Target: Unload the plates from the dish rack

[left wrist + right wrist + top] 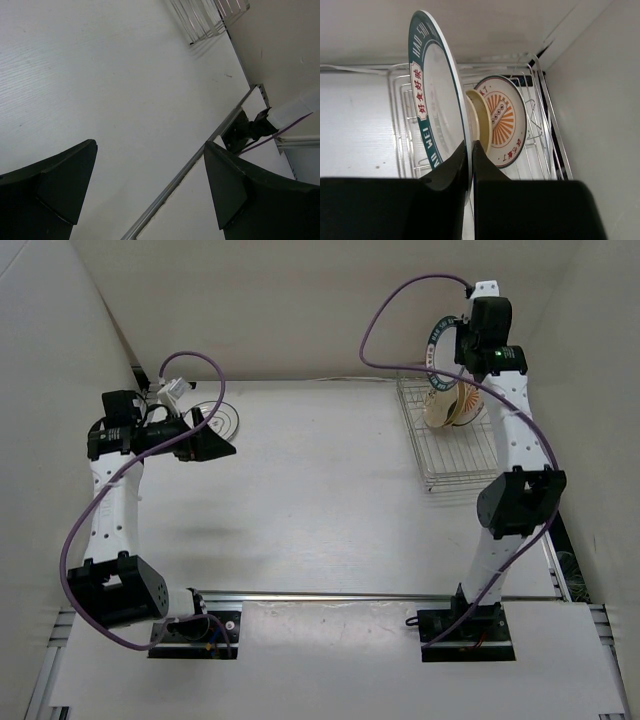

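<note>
R hand (469, 145) is pinching rim of the lettered plate (437, 100), held upright at far right over the dish rack (455, 458), where tan plate (476, 120) & sunburst plate (502, 120) stand beside it; L hand (215, 445) is spread wide over left side of tabletop (320, 500).

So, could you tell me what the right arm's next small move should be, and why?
Probably lift the lettered plate a little higher and clear of the dish rack: the right gripper is shut on its rim, and the tan plate stands close beside it.
</note>
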Available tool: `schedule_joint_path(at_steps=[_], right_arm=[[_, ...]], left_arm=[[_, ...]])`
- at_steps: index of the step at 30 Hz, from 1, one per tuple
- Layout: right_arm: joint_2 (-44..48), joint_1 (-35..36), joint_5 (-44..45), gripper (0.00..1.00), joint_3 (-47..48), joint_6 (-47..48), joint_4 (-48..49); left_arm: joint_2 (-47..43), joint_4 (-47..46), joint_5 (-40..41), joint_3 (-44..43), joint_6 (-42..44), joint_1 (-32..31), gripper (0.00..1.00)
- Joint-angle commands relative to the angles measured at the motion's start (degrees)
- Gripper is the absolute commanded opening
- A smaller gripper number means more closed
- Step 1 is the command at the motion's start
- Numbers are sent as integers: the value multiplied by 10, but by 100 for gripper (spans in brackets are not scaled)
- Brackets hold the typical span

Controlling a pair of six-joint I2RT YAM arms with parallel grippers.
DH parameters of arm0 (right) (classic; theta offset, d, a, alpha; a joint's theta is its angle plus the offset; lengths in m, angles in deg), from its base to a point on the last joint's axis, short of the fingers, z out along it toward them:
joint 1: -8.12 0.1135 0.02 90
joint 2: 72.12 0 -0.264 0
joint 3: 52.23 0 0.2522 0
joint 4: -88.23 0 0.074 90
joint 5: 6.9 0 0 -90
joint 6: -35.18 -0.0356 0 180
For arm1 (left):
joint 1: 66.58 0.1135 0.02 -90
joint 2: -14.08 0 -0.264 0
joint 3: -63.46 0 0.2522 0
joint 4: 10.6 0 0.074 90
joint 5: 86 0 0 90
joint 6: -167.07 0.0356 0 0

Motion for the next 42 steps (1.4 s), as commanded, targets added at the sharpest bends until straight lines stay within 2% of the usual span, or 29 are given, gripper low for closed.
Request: schedule_joint_path(at_steps=[1,5,6,10,11,12,14,16,20,26,34,42], right_arm=[[77,11,-22,0,-35,5,29],[138,11,-204,0,-132,-25,-41],[156,11,-332,0,-151,-32,-53],[185,6,-575,0,-267,-107,-68],[186,6,-691,0,-292,-124,-68],[191,12,-738,0,-343,-143,-45],[191,24,-792,0,-385,-184,-28],[191,46,-825,0,-418,-184,-28],[156,86,-852,0,-424,-184,-17],[82,123,-867,0,-357,-203,-3],[-4,172,-867,0,-274,-240,30],[-52,202,-867,0,-232,-257,50]], left_arm=[[-23,-15,-3,9,-10,2,99],[-17,-21,-3,15,-15,2,99],[-17,-21,-3,15,-20,2,99],[-6,-21,-41,15,-20,2,99],[1,-28,-52,21,-27,2,99],[1,-28,-64,29,-27,2,99],[6,-33,-96,37,-34,2,99],[18,-33,-122,44,-34,2,99],[33,-38,-143,65,-34,-11,98],[58,-38,-114,78,-34,-67,97],[118,-38,-126,51,-44,-83,97],[160,-38,-121,21,-50,-119,94]])
